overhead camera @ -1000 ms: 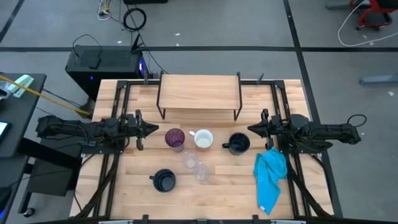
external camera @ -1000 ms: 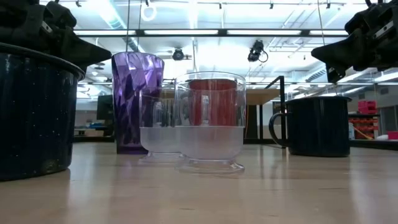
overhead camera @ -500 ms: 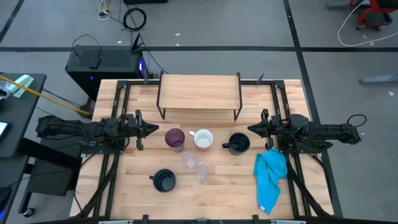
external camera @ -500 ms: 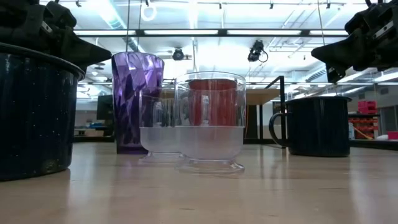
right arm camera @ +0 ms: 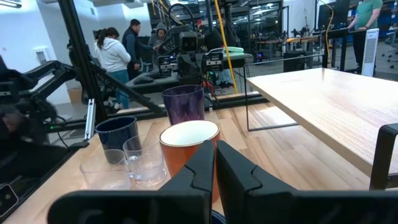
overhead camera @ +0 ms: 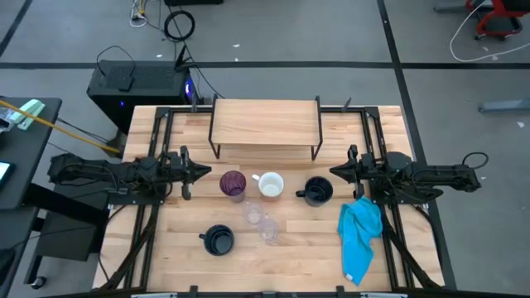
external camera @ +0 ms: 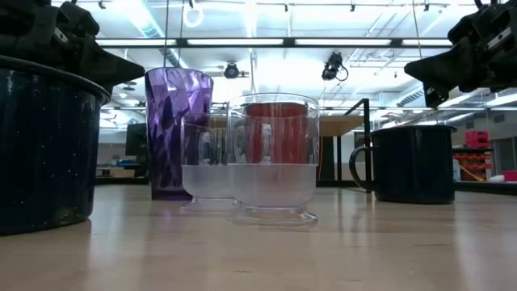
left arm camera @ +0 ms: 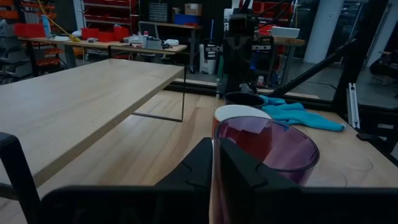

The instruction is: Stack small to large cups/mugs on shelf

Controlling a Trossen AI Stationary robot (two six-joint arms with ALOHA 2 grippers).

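Over the table's left side, I am holding my left gripper (overhead camera: 204, 173) nearly closed on nothing, its tips pointing at the purple tumbler (overhead camera: 232, 183) just beside them. My right gripper (overhead camera: 334, 172) is hanging closed and empty over the right side, aimed at the black mug (overhead camera: 318, 191) close below and inward of it.

Between my two claws the tumbler, the white mug (overhead camera: 271, 185) and that black mug are standing in a row, each close to the next. Two clear cups (overhead camera: 260, 220) are sitting side by side toward the front, and a second black mug (overhead camera: 218, 240) is standing near the front edge, left of them. A blue cloth (overhead camera: 359, 236) is lying along the right side, reaching toward the front edge.

Behind the row, the shelf (overhead camera: 265, 124) is standing against the table's (overhead camera: 290, 248) far edge with its plank top bare; a strip of open wood is lying between its legs and the cups. More open board is showing at the front centre and front left.
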